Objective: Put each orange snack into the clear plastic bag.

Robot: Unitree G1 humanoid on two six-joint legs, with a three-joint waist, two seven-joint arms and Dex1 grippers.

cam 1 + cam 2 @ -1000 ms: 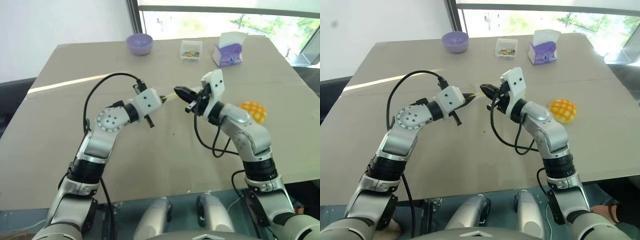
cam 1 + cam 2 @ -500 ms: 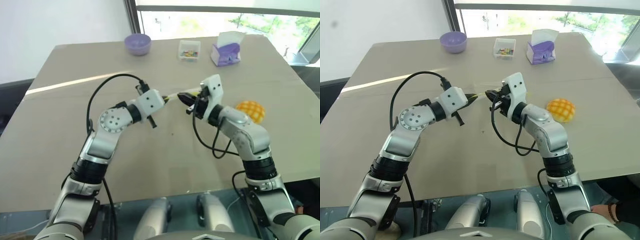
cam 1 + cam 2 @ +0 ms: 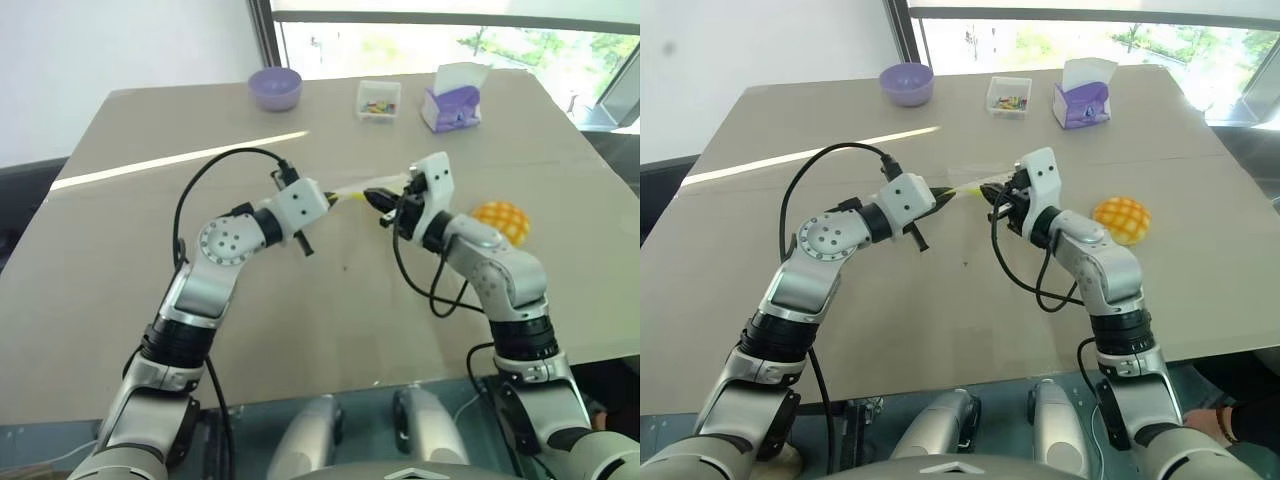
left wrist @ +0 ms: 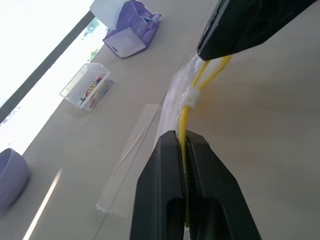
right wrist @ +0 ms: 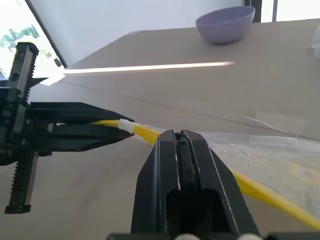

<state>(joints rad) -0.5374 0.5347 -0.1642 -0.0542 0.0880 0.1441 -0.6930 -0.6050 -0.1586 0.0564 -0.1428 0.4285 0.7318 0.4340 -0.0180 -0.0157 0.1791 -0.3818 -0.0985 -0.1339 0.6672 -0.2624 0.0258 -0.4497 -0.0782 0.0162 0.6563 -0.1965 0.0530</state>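
Clear plastic bag [image 3: 352, 190] hangs between our left gripper [image 3: 327, 198] and right gripper [image 3: 375, 196], only the left clamped on its yellow strip; the orange snack [image 3: 505, 221] lies at three o'clock. Our left wrist view shows a small clear box [image 4: 86, 87] holding colourful bits.

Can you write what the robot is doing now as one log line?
left gripper: shut on clear plastic bag | right gripper: shut, empty, at bag | orange snack: on table, outside bag

An office or lab-like room. A plain tan table [image 3: 120, 250] stands against a big window [image 3: 450, 40] and white wall [image 3: 120, 40]. Far across it sit a tissue box [image 3: 455, 100] and purple bowl [image 3: 278, 87].
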